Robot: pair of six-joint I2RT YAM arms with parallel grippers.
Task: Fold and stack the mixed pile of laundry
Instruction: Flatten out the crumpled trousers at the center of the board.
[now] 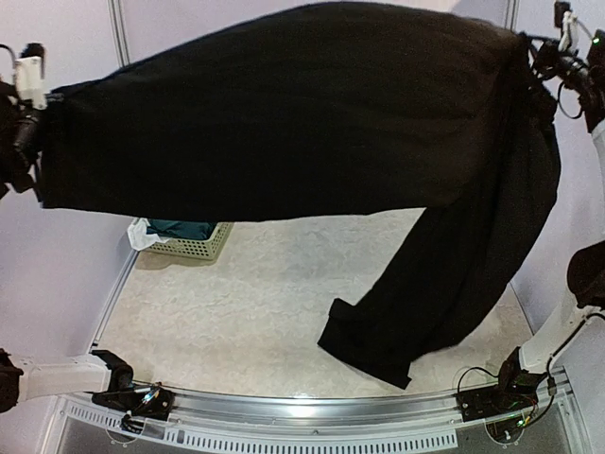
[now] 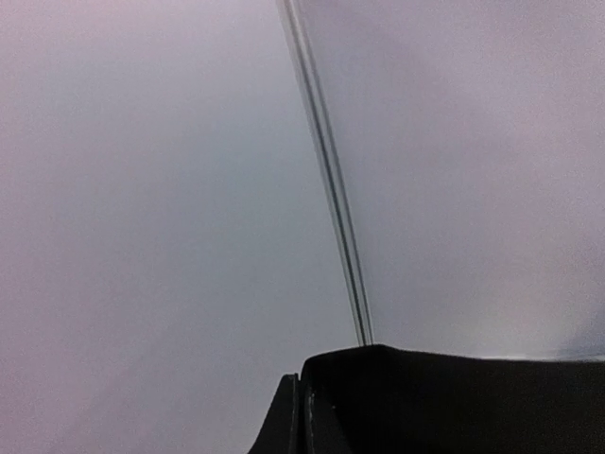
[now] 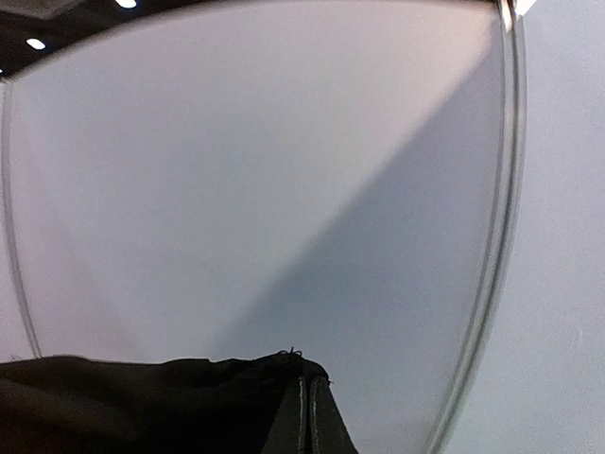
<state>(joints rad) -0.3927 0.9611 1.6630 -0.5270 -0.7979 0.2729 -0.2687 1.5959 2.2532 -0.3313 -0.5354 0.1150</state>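
- Black trousers [image 1: 284, 113] hang stretched in the air between both arms, well above the table [image 1: 236, 303].
- Left gripper [image 1: 28, 104] is pinched fully closed on the trousers' left end. In the left wrist view, dark fabric sits right at the closed fingers [image 2: 288, 426].
- Right gripper [image 1: 558, 52] is likewise clamped flat on the right end, with a fabric edge bunched at its fingers [image 3: 304, 416].
- One leg droops from the right side. Its hem lies crumpled on the table near the front right.
- Teal shorts [image 1: 184, 229] and the white cloth [image 1: 142, 235] sit in the basket [image 1: 194, 246] at the back left, not yet folded.
- Risk: both grips look like thin edge pinches, so a sideways pull or added tension could slip the cloth out of one side.
- Risk: the hanging leg is uneven. If lowered as it is, it likely lands twisted under the body, giving a skewed fold.
- Risk: the trailing hem could drag toward the front edge, near the right arm base, and snag there.
- Risk: the span is wide, so lowering toward the back could drape fabric over the basket.
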